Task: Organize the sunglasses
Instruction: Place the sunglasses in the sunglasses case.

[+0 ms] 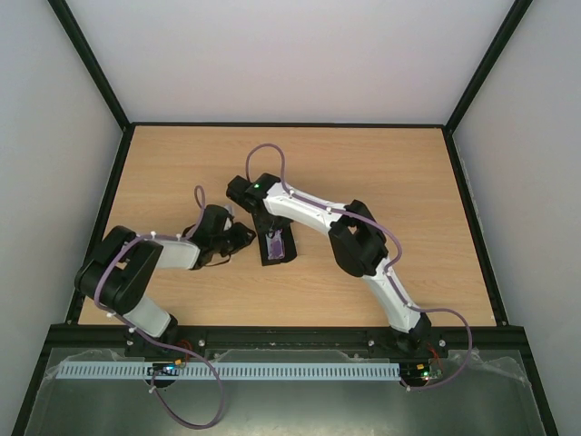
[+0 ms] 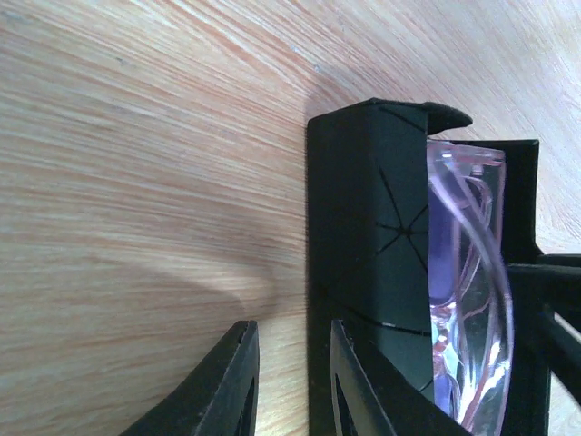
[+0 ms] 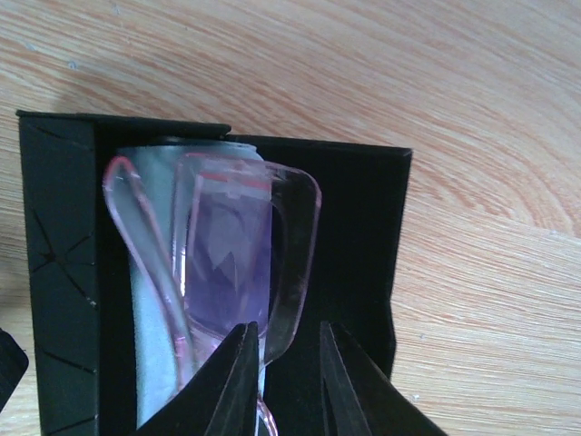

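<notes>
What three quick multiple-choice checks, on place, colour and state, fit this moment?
1. Where are the sunglasses? A in the case; B outside it on bare wood; C lifted in the air.
2. What colour is their frame? A black; B pink; C green.
3. How is the case? A closed; B open; C upside down.
Answers: 1 A, they lie inside it on a pale blue cloth; 2 B, the see-through rim is pink; 3 B, its inside shows from above.
</notes>
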